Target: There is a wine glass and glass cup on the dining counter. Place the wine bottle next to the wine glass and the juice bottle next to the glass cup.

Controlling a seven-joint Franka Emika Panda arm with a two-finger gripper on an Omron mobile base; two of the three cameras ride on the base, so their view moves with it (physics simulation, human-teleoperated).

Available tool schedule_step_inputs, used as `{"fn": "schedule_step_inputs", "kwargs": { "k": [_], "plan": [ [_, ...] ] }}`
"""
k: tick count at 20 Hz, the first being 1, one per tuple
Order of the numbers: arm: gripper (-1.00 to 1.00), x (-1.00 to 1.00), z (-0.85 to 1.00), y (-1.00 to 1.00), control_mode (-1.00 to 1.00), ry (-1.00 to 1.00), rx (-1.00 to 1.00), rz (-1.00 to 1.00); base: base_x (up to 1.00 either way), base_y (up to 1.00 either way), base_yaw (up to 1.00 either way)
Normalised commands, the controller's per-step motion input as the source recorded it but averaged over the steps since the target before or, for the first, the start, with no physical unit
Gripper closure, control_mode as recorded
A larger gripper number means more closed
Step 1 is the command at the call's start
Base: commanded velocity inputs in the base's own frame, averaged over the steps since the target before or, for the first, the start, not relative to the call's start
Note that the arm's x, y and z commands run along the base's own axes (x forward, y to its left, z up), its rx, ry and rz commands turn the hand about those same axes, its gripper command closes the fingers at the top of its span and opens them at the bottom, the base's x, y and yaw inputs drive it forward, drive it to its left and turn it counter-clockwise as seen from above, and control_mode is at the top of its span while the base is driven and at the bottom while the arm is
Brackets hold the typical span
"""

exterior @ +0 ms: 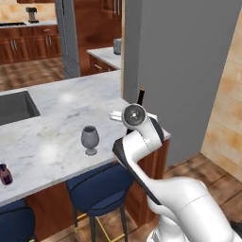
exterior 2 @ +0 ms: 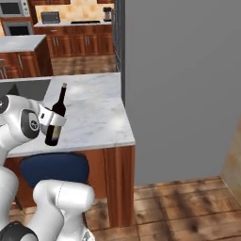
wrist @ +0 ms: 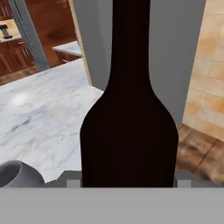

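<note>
Near-black glass in its grasp, the robot's fingers (exterior 2: 55, 121) are gripping the wine bottle (exterior 2: 56, 116) at mid-body, above the bench (exterior: 56, 123), near the wine glass (exterior: 90, 139); the juice bottle (exterior: 5, 174) is waiting, far from any cup.

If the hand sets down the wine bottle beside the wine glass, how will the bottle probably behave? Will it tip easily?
The wine bottle is tall and slim with a long neck, so it probably tips easily if released tilted. Its smooth dark surface looks hard and may slip in the hand. The stemmed wine glass looks fragile and top-heavy; a bump from the bottle would likely topple it.
</note>
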Motion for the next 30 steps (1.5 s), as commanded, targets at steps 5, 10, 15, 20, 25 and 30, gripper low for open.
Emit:
{"fn": "schedule_step_inputs", "kwargs": {
  "k": [5,10,15,20,25,30],
  "plan": [
    [1.00,0.00,0.00,0.00,1.00,0.00,0.00,0.00,0.47,-0.43,0.16],
    [1.00,0.00,0.00,0.00,1.00,0.00,0.00,0.00,0.53,-0.32,0.25],
    [1.00,0.00,0.00,0.00,1.00,0.00,0.00,0.00,0.48,-0.26,0.26],
    [1.00,0.00,0.00,0.00,1.00,0.00,0.00,0.00,0.08,-0.04,0.02],
    [1.00,0.00,0.00,0.00,1.00,0.00,0.00,0.00,0.00,0.00,0.00],
    [1.00,0.00,0.00,0.00,1.00,0.00,0.00,0.00,0.00,0.00,0.00]
  ]
}}
